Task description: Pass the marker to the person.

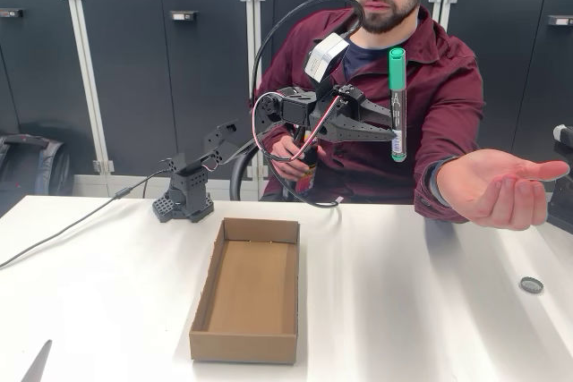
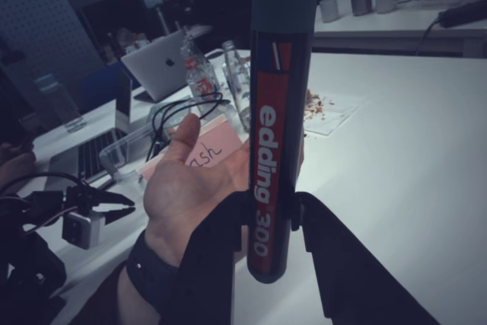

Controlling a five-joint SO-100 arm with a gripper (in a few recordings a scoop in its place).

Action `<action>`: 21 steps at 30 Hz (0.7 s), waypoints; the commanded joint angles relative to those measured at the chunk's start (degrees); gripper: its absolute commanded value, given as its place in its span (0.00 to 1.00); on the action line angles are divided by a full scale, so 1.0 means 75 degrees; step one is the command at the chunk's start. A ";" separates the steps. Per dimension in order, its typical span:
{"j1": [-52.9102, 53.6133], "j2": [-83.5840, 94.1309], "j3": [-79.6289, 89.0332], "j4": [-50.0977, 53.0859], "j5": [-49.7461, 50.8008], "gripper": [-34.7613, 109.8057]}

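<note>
The marker (image 1: 397,105) stands upright in the air, green cap on top, held in my gripper (image 1: 392,131), which is shut on its lower barrel. In the wrist view the marker (image 2: 275,150) fills the middle, its red label reading "edding 300", pinched between my two dark fingers (image 2: 217,256). The person (image 1: 394,96) sits behind the table in a maroon shirt. Their open hand (image 1: 501,185) is held out palm up, to the right of and below the marker. That palm (image 2: 190,188) lies just behind the marker in the wrist view, apart from it.
An open cardboard box (image 1: 249,291) lies on the white table in front of the arm's base (image 1: 186,194). A small round cap (image 1: 531,284) rests near the right edge. A cable (image 1: 63,230) runs off to the left.
</note>
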 commanded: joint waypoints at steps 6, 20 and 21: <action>-0.0141 0.0070 -0.0410 -0.0398 -0.0176 0.21; -0.0094 0.0012 -0.0410 -0.0398 -0.0152 0.21; -0.0094 0.0023 -0.0410 -0.0398 -0.0152 0.21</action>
